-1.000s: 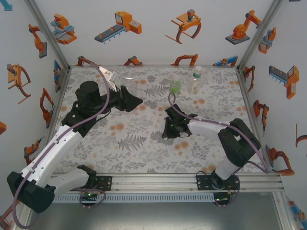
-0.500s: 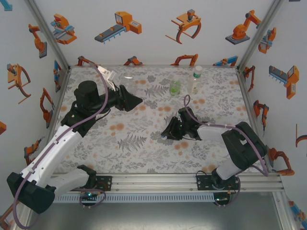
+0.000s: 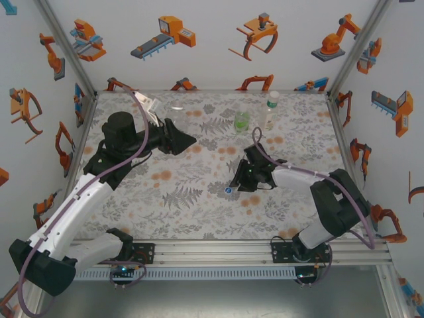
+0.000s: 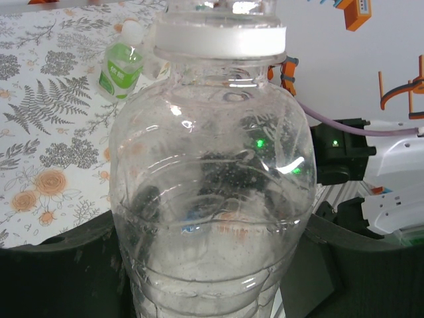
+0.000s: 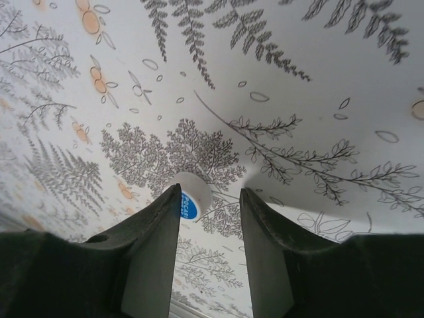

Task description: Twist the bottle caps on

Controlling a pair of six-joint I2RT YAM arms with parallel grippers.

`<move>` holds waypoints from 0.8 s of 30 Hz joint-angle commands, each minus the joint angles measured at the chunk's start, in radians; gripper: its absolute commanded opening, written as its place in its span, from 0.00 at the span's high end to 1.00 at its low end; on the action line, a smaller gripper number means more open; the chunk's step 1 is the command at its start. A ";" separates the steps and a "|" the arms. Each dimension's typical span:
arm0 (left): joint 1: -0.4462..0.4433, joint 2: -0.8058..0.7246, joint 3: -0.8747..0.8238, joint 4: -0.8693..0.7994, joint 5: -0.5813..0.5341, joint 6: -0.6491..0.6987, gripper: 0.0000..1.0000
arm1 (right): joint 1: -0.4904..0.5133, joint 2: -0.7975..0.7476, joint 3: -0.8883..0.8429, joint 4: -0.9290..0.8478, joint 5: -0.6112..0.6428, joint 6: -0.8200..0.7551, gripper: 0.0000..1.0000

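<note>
left tool [image 3: 187, 140] is clamping the clear, lidless bottle [image 4: 212, 199] | right tool [image 5: 211, 193] is hanging open, holding nothing | white cap [image 5: 195, 189] is lying on the surface [image 5: 318, 79], just beyond its fingertips

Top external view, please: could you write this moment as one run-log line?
left gripper: shut on clear plastic bottle | right gripper: open, beside small round white plastic cap lying on floral-patterned table

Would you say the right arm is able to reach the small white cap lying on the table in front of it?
Probably yes: the white cap lies on the bare table just beyond the right gripper, whose jaws stand open, and nothing lies between.
</note>
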 commanded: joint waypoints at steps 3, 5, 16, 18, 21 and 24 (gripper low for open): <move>0.012 -0.039 0.010 -0.024 -0.007 0.007 1.00 | 0.018 0.068 0.133 -0.161 0.071 -0.107 0.59; 0.013 -0.048 0.011 -0.033 -0.019 0.010 1.00 | 0.030 0.098 0.178 -0.190 0.075 -0.128 0.58; 0.017 -0.043 0.012 -0.038 -0.021 0.007 1.00 | 0.158 0.238 0.386 -0.381 0.173 -0.221 0.55; 0.018 -0.038 0.013 -0.037 -0.020 0.007 1.00 | 0.182 0.243 0.396 -0.415 0.207 -0.233 0.55; 0.018 -0.026 0.017 -0.032 -0.017 0.007 1.00 | 0.203 0.250 0.397 -0.439 0.233 -0.242 0.55; 0.017 -0.014 0.023 -0.030 -0.008 0.002 1.00 | 0.211 0.250 0.393 -0.449 0.241 -0.242 0.55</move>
